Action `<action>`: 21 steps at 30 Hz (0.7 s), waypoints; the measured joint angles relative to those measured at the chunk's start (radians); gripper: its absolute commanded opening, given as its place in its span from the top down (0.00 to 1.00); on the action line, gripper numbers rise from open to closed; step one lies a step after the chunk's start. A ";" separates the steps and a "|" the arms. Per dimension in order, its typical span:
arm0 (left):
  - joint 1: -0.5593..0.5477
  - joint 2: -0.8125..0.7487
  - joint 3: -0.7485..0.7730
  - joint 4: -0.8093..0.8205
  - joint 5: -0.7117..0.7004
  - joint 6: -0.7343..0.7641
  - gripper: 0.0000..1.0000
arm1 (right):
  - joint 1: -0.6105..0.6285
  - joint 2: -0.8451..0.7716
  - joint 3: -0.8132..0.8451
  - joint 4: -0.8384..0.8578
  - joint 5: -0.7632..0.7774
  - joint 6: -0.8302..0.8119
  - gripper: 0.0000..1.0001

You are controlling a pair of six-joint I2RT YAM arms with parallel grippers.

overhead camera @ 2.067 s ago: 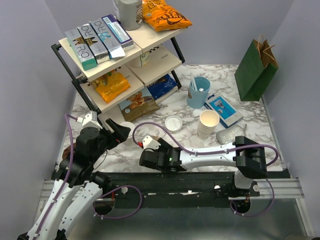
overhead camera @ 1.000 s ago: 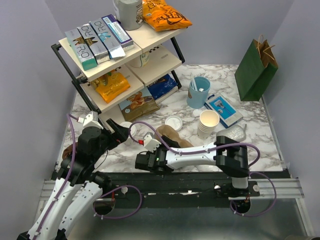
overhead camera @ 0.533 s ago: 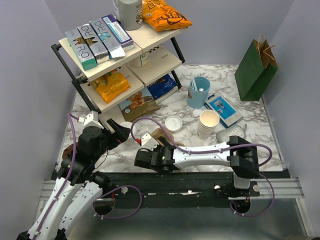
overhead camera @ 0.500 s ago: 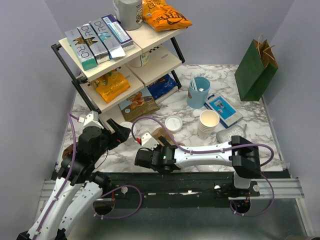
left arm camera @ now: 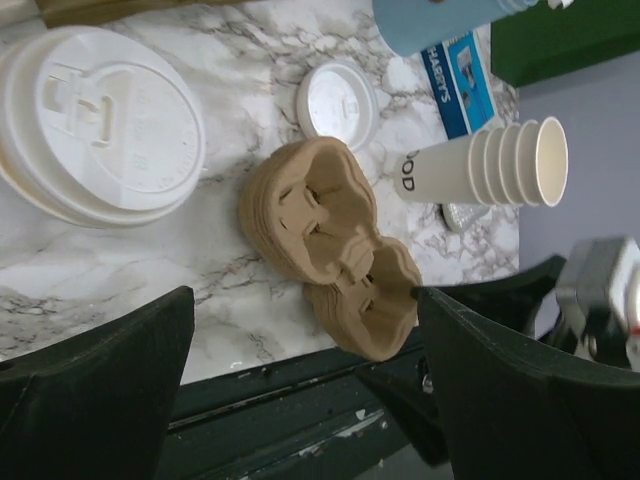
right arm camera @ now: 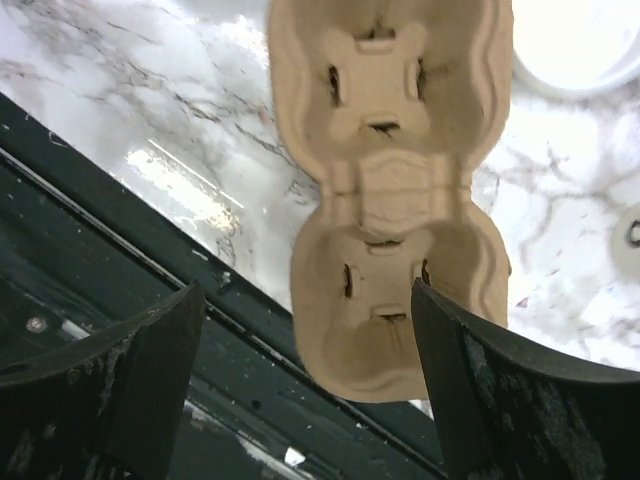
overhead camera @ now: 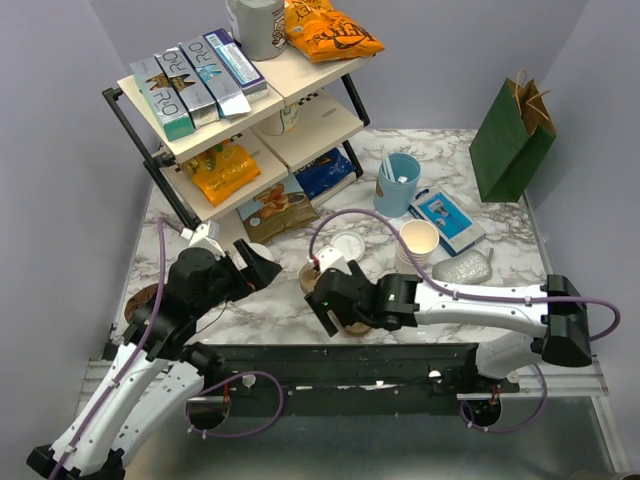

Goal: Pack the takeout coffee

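**Carrier set down, right claw let go; coffee not yet loaded**

The right claw (right arm camera: 305,298) is seen from its wrist camera with both fingers spread wide, one on each side of the pulp cup carrier (left arm camera: 335,255), and neither finger is touching it. The carrier, which looks like several nested ones, is lying flat on the marble bench (overhead camera: 450,165) with its wells facing up. Its near end is at the bench's front edge.

The left claw (left arm camera: 305,295) is also spread fully, and nothing is held between its fingers. It is hovering to the left of the carrier and aimed across it.

A loose white lid is lying flat on the bench just beyond the carrier. It is untouched and not in any well. A stack of lidless cups (overhead camera: 418,245) is standing to its right, and a pile of larger white lids (left arm camera: 100,120) is to its left.

Compared with half a second ago, the right arm is swung out, with its elbow carried far to the right. Its claw is shifted right and is now over the carrier, where before it was beside it. The left claw is nudged slightly right. The loose lid is unmoved.

The carrier is judged to be placed. Seating the coffee in a well is likely next, with the green paper bag (overhead camera: 512,140) perhaps to follow.
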 measured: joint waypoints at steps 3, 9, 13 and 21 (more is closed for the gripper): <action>-0.093 0.036 0.002 0.021 -0.012 -0.007 0.01 | -0.087 -0.069 -0.076 0.000 -0.077 0.028 0.09; -0.399 0.160 0.005 0.078 -0.103 -0.045 0.01 | -0.211 -0.202 -0.191 0.017 -0.190 0.083 0.09; -0.524 0.249 0.013 0.113 -0.176 -0.049 0.01 | -0.259 -0.258 -0.235 0.053 -0.245 0.097 0.09; -0.545 0.365 0.007 0.237 -0.236 -0.054 0.01 | -0.354 -0.269 -0.312 0.128 -0.325 0.098 0.09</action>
